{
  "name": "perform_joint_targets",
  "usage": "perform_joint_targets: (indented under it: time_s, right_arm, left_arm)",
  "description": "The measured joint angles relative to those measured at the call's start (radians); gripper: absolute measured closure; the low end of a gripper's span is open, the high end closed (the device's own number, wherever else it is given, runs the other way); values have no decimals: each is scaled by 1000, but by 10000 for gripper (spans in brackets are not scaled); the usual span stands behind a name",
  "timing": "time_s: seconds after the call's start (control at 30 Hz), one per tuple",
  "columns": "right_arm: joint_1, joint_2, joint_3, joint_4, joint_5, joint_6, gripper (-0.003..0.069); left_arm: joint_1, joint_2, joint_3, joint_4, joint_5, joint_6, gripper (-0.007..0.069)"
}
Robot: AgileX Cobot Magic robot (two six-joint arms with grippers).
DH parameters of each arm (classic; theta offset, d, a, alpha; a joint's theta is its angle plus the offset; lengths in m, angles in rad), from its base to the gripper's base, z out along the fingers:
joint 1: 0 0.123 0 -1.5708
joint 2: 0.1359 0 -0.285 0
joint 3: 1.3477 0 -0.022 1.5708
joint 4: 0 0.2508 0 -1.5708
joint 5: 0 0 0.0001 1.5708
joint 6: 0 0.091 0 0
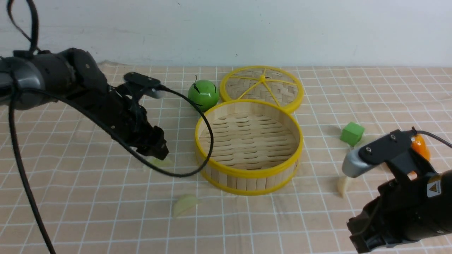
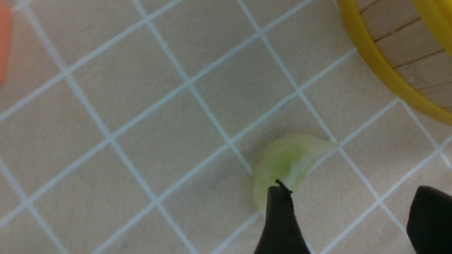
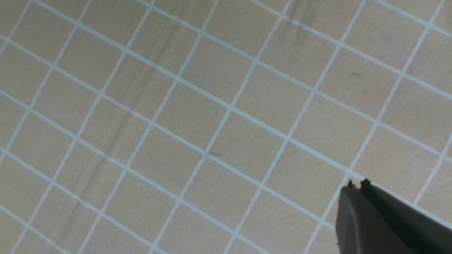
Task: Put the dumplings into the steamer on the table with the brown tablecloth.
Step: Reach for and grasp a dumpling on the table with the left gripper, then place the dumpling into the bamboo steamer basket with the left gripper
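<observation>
Left end effector (image 2: 349, 195) hovers low, jaws spread wide, nothing pinched. Trouble looms: the near dumpling (image 2: 287, 162) sits off-centre, still well below the open fingertips. A squeeze from here would close on air above it. It lies on the cloth, near the empty steamer (image 1: 247, 181). Right end effector (image 3: 357, 183) is pressed together, holding nothing.

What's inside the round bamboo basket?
The steamer shows only its bare slatted floor, with nothing on it. Its near wall hides a thin strip of floor at the front, so that bit cannot be checked.
</observation>
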Motion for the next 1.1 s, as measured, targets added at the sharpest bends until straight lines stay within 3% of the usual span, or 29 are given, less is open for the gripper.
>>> perform_joint_targets:
  time_s: [0.07, 0.13, 0.33, 0.67, 0.77, 0.97, 1.1]
  right_arm:
    - [0, 0, 0, 15, 1, -4, 663]
    - [0, 0, 0, 29, 3, -4, 662]
    - [0, 0, 0, 77, 15, -5, 659]
    - [0, 0, 0, 89, 26, -5, 655]
    - [0, 0, 0, 90, 10, -5, 652]
    - [0, 0, 0, 89, -29, -5, 649]
    - [0, 0, 0, 89, -26, -5, 645]
  left_arm:
    - [-22, 46, -3, 6, -44, 115, 199]
    - [-22, 66, -9, 0, -75, 136, 225]
    - [-24, 121, -12, 51, -124, 52, 426]
    - [-62, 69, -29, 86, -69, -182, 425]
    - [-115, 2, -110, 25, -60, -278, 425]
    - [-217, 0, -261, -26, -64, -312, 425]
    - [-248, 98, -315, 98, -124, -476, 425]
